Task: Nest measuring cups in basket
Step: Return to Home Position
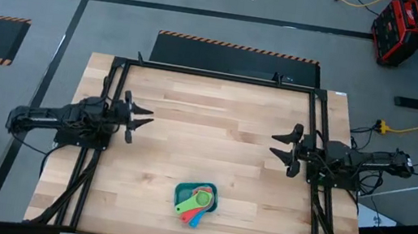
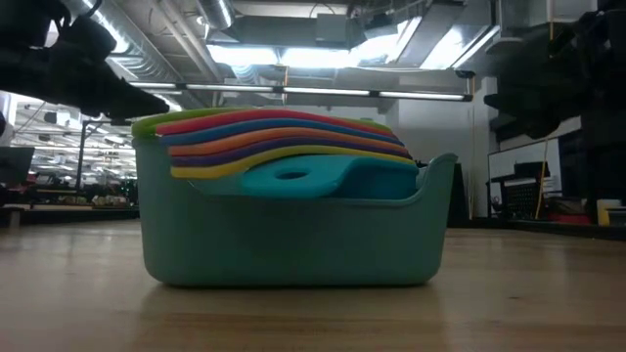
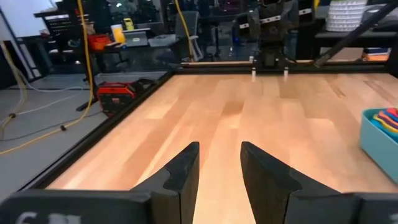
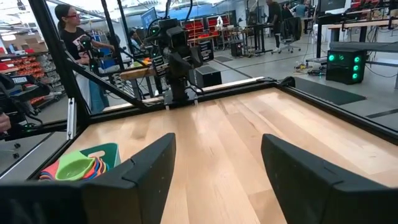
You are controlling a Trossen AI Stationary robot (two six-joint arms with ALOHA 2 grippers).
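From above, the basket (image 1: 182, 186) sits by the middle of the tabletop (image 1: 218, 110) edge nearest the low camera. The cups (image 1: 198, 202) are nested inside, handles toward that edge. The left gripper (image 1: 146, 118) and right gripper (image 1: 275, 143) hover well apart from it, about equally far, both empty.

Low view: the cups' handles rise above the basket's rim.

Wrist views: the left fingers are narrowly parted, the right wide.

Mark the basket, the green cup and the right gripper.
basket (image 2: 293, 244): low view, on its front wall.
green cup (image 4: 74, 167): right wrist view, on its bowl.
right gripper (image 1: 274, 143): high view, midway between its open fingertips.
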